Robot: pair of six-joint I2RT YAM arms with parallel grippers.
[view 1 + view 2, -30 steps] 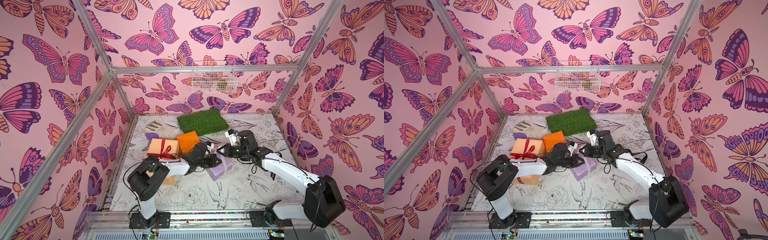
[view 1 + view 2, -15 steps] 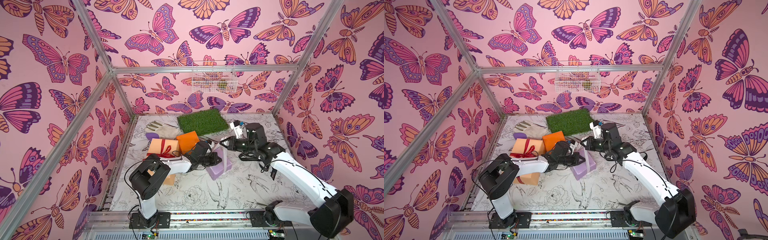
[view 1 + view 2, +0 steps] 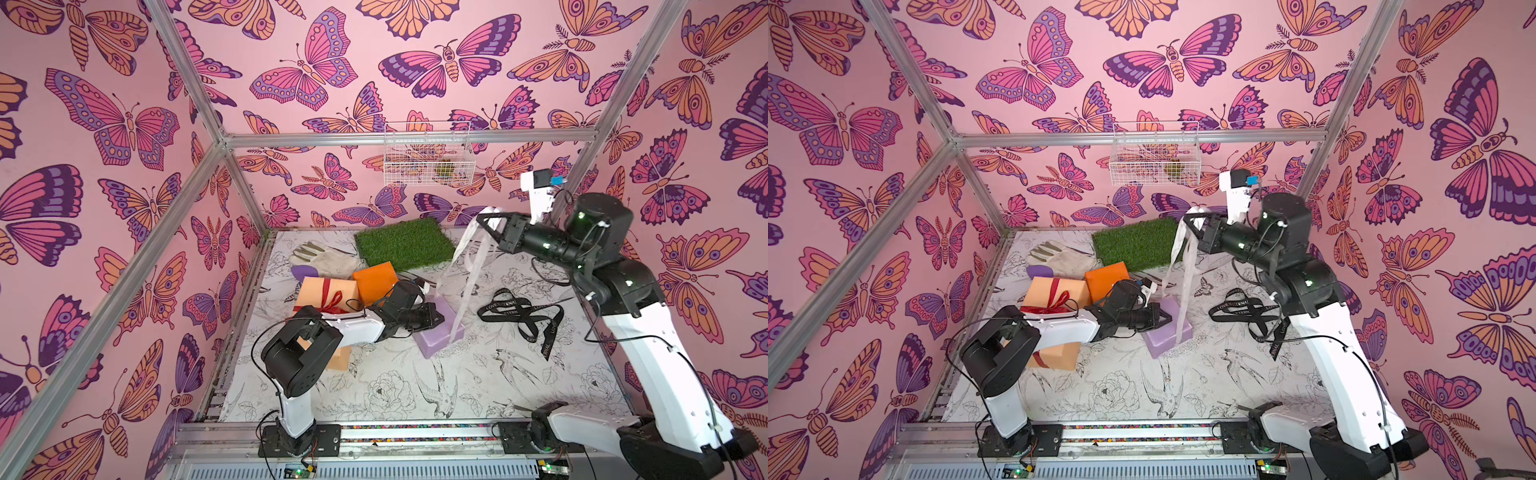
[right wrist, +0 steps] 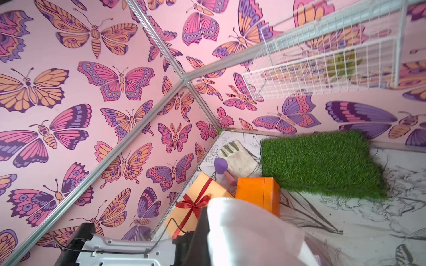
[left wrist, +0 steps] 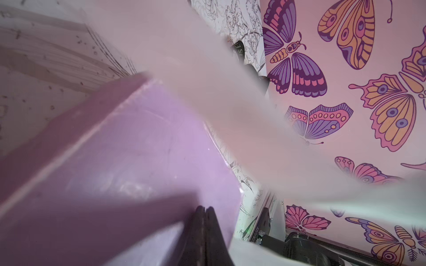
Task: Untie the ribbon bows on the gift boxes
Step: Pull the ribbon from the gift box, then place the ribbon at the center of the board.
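Pale ribbon [image 3: 1187, 274] hangs in two loose strands from the right tool [image 3: 483, 217]. That tool is raised high above the tabletop [image 3: 415, 386] on an outstretched arm, its jaws clamped on the ribbon's upper end. The strands fall to the lilac box [image 3: 436, 347] below. The left arm lies low and extended. The left tool [image 3: 437, 321] is pressed together and empty, its tips at the box's top. A wire basket [image 3: 428, 160] on the back wall holds something yellow-green, too small to tell.
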